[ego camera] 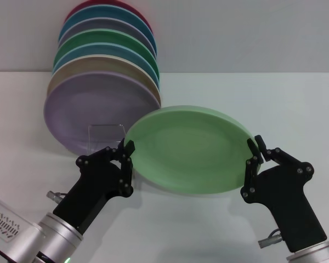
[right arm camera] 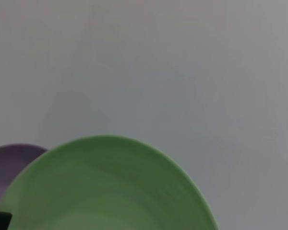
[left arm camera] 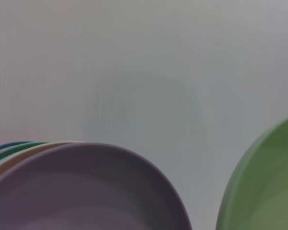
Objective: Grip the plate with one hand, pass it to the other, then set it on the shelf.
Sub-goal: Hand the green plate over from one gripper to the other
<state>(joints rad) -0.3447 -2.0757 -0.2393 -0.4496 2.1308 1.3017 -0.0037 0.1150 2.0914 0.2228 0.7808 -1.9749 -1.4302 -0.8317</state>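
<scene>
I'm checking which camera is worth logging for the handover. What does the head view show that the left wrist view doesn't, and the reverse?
Only the head view shows both claws at the mint-green plate: the left claw at its left rim, the right claw at its right rim. It also shows the clear wire stand and the full row of upright plates behind the lilac plate.

The left wrist view adds nothing of its own, only a closer look along the plate rims; no claw appears in it.

Both show the mint-green plate, the lilac plate and the edges of plates behind it.

The pale green plate (ego camera: 192, 148) is tilted, face up, held off the tabletop (ego camera: 296, 104), just beside the wire shelf (ego camera: 105, 134).
</scene>
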